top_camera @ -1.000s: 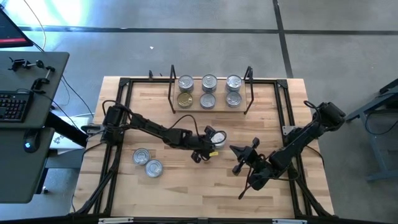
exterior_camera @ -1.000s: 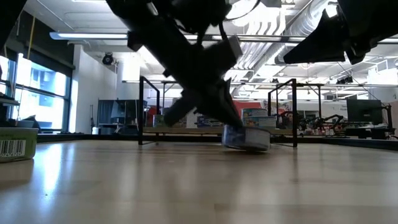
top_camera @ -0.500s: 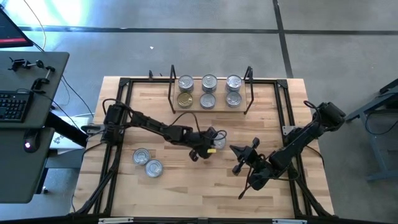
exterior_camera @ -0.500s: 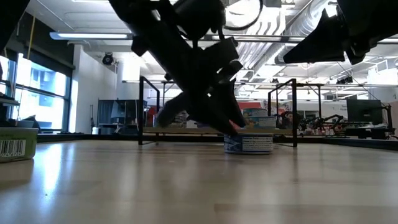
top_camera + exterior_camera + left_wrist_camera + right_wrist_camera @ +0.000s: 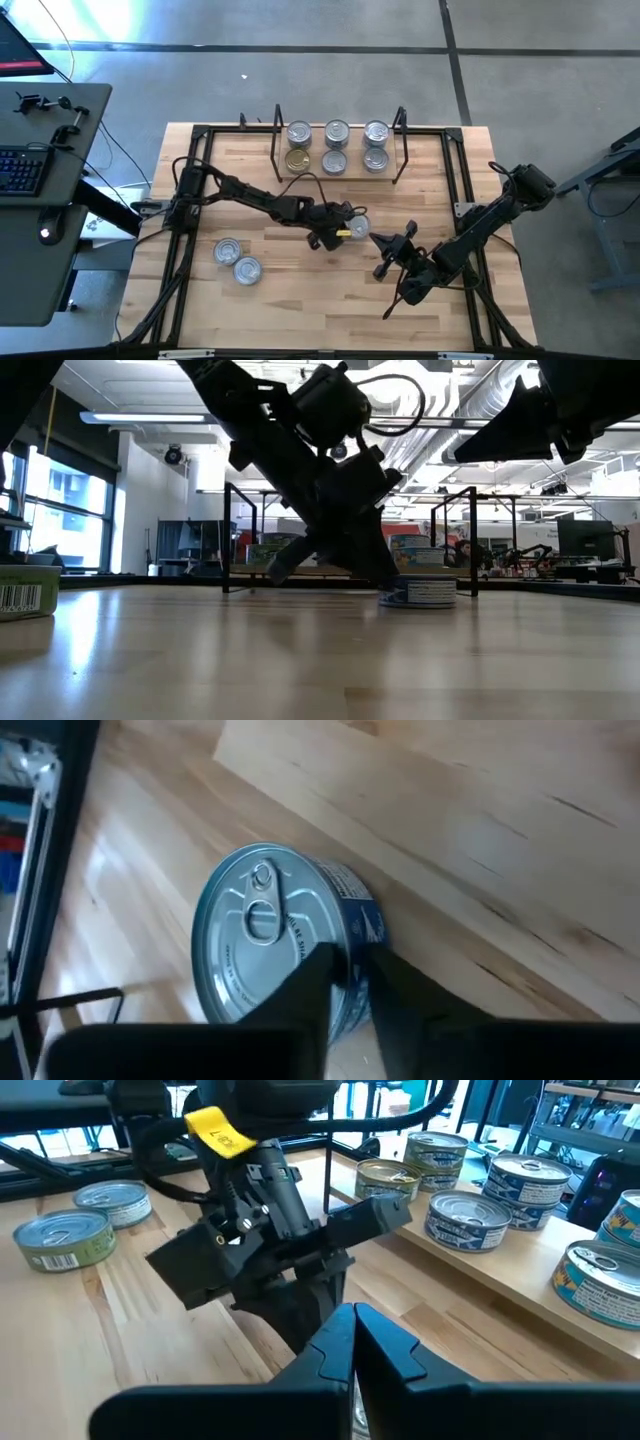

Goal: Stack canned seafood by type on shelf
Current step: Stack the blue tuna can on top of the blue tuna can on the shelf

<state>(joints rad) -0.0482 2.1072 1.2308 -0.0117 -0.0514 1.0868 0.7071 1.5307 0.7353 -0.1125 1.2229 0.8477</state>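
Silver-lidded tin (image 5: 278,945) lies against the left tool (image 5: 340,233), whose fingers look closed.

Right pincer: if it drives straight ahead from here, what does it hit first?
Most likely the left pincer, which fills its wrist view directly ahead. The shelf lies beyond; depth is uncertain.

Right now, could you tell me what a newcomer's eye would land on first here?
The left gripper at mid-table, its jaws shut against a silver-lidded tin lying flat on the wood. Behind it, the shelf carries tins in two rows, one gold-lidded.
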